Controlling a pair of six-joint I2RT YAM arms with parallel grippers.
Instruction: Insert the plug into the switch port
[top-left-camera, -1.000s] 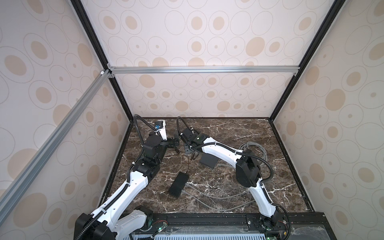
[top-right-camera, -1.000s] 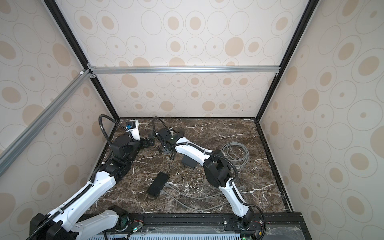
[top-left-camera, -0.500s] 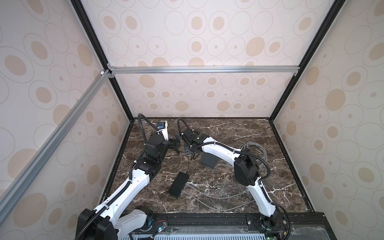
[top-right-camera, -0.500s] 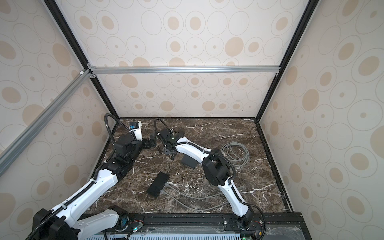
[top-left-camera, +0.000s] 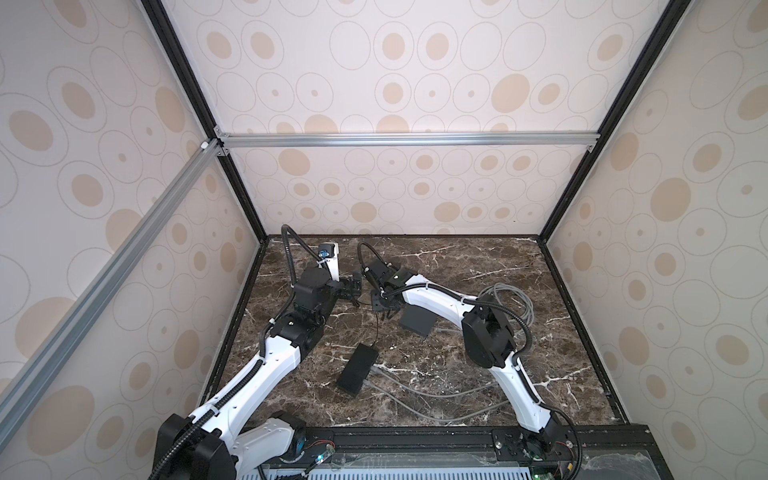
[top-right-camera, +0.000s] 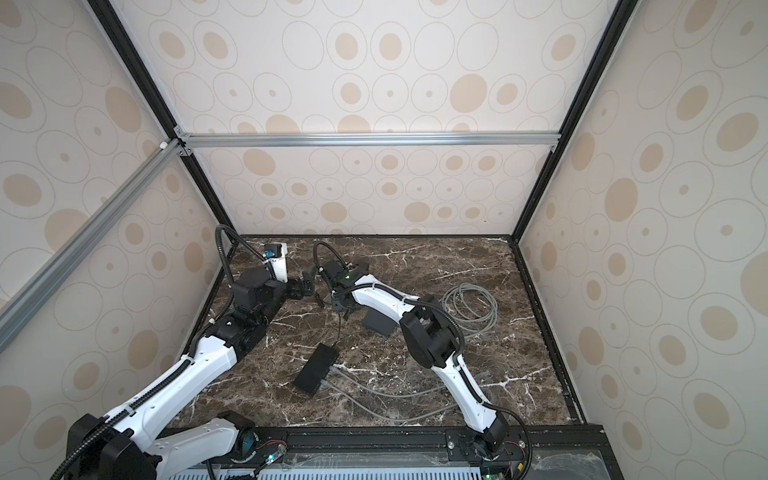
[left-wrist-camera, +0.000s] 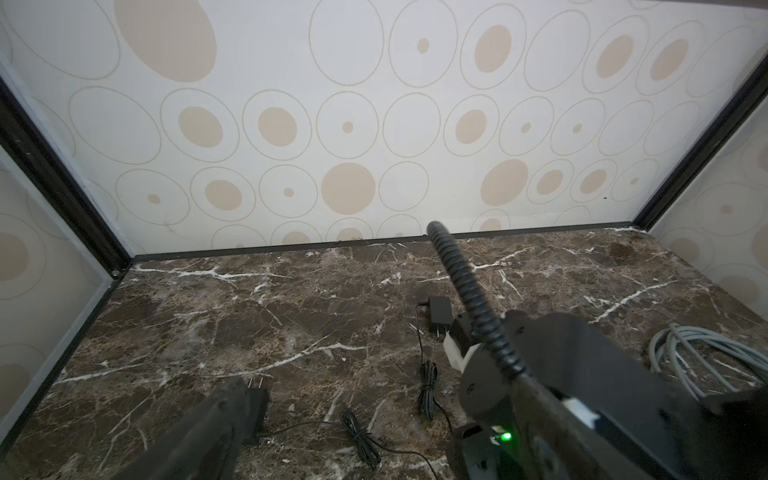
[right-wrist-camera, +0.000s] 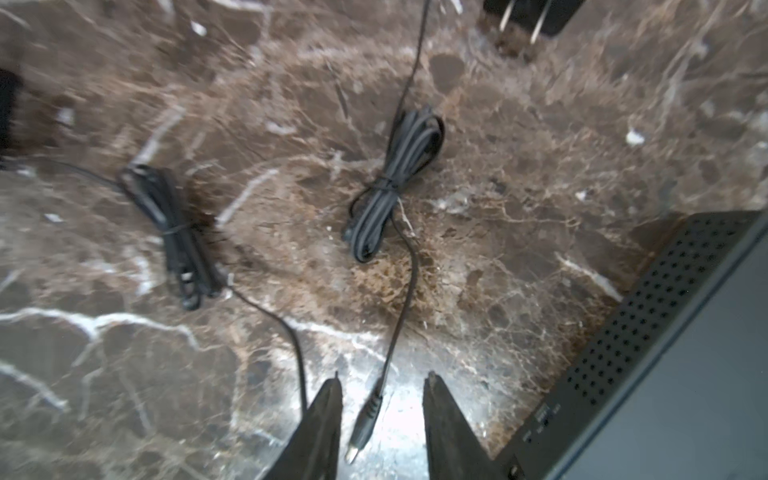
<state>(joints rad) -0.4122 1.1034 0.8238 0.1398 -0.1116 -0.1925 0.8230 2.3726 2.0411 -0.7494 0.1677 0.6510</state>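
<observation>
- Plug (right-wrist-camera: 365, 419) lies on the table (top-left-camera: 457, 270) just beside the switch (right-wrist-camera: 665, 353), apart from it, with its metal tip pointing back toward the wrist camera.
- The right gripper (right-wrist-camera: 383, 378) straddles the plug. Its fingers (right-wrist-camera: 324, 419) are apart, with table showing on both sides of the plug, so nothing is grasped.
- The right arm (top-left-camera: 436, 299) has its elbow raised on the switch's near side. The forearm crosses over the switch (top-left-camera: 417, 322), and the wrist bends down so the gripper (top-left-camera: 384, 307) points at the table beside it.
- The left arm (top-left-camera: 278, 353) reaches in from the side of the switch away from the right arm's base. The left gripper (top-left-camera: 353, 289) is held about level, near the right gripper and farther from the switch.
- The left fingers are spread wide and released. One finger (left-wrist-camera: 224, 411) shows clearly, and an adapter (left-wrist-camera: 255, 401) sits right at its tip; whether they touch cannot be told.
- The plug's thin cord runs away from the switch through a tied bundle (right-wrist-camera: 395, 183) to a second adapter (right-wrist-camera: 528, 14).
- A black box (top-left-camera: 357, 370) lies nearer the front than the switch, with grey cables (top-left-camera: 415, 390) leading from it.
</observation>
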